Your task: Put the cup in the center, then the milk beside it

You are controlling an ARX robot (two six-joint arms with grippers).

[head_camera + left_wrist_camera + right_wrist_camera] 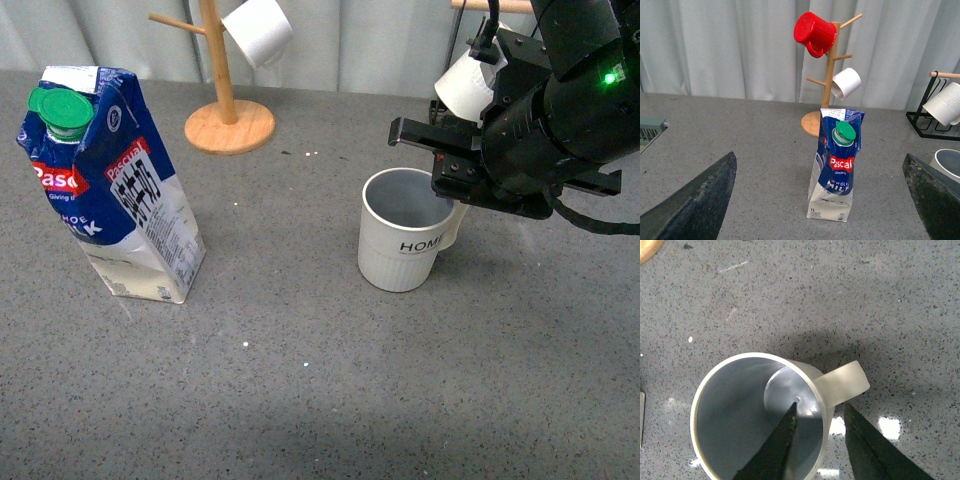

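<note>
You'll see the off-white smooth-sided "HOME" cup [400, 245] upright right of centre, and the blue-and-white, green-capped milk carton [115, 190] upright well to its left.

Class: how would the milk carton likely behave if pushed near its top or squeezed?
Tall on a narrow base, the milk carton would probably tip rather than slide. Its creased gable top suggests paperboard walls that give under squeezing. Fill weight cannot be told.

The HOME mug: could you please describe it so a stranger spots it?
On the grey speckled table, look right of the blue-and-white milk carton, under the black right hand. The off-white smooth mug there, unlike the hanging white cups behind, reads HOME in black.
</note>
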